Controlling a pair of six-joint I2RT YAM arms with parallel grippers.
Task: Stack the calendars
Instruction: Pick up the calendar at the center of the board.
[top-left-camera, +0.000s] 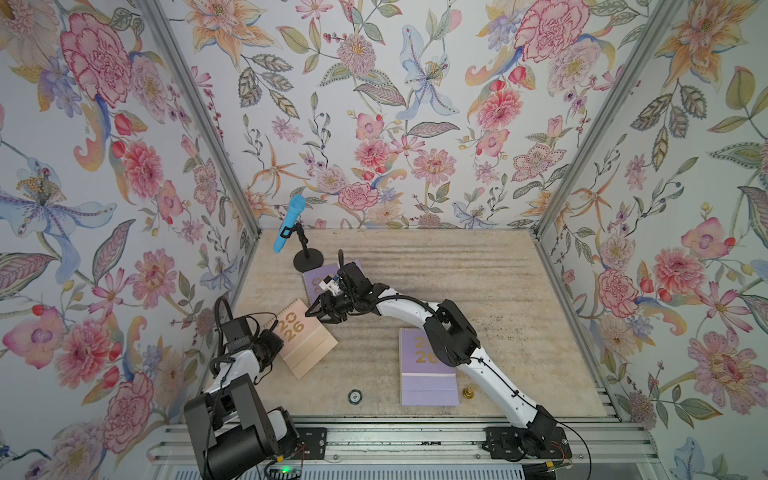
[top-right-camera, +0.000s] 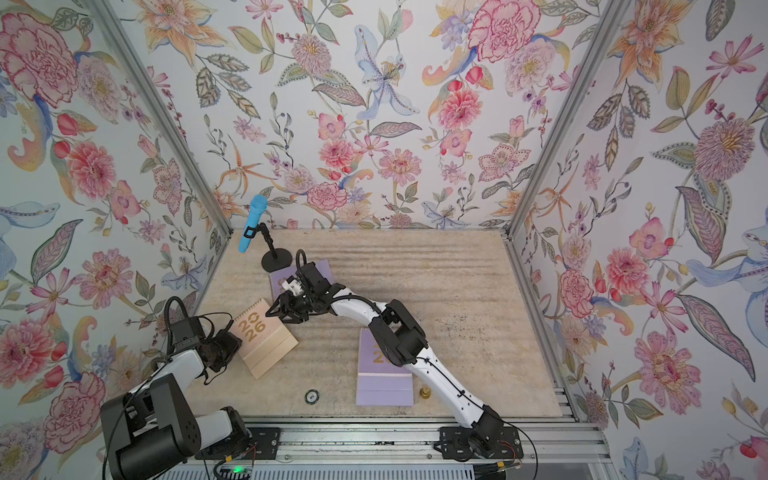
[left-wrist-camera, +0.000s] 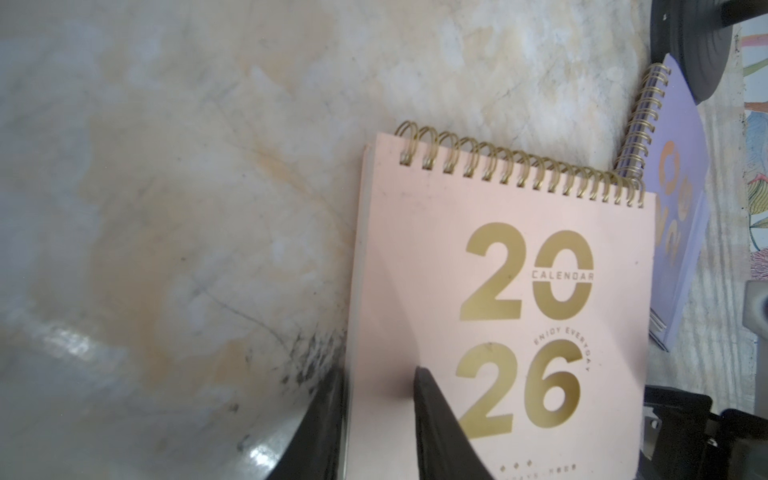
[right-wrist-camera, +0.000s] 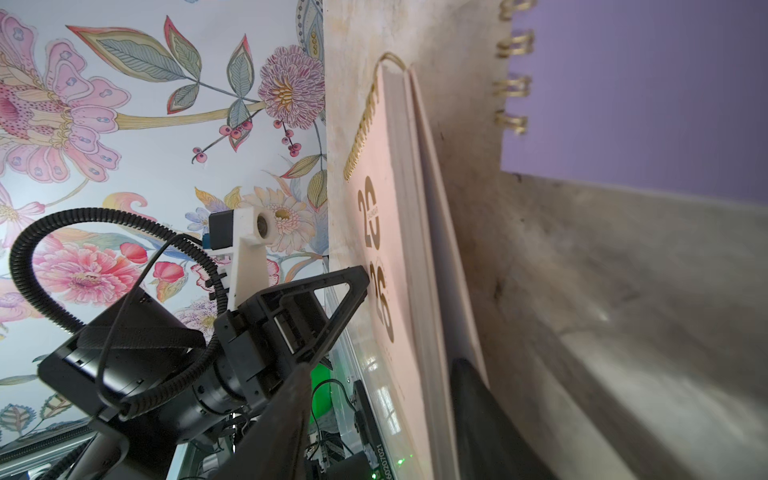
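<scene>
Fingers (left-wrist-camera: 436, 424) of left claw (left-wrist-camera: 376, 374) straddle edge of peach calendar (left-wrist-camera: 498, 249) near lilac calendar (left-wrist-camera: 681, 174).

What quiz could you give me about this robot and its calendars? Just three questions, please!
1. Which colour of calendar does the left end effector touch?
2. Pick one: what stands at the far left corner of the table? A) a blue microphone B) a red cup C) a lamp
3. True or false: every calendar is already in one stack.

Key
1. Peach: it touches the peach calendar.
2. A
3. False: the peach calendar lies apart from the front purple calendar.
</scene>
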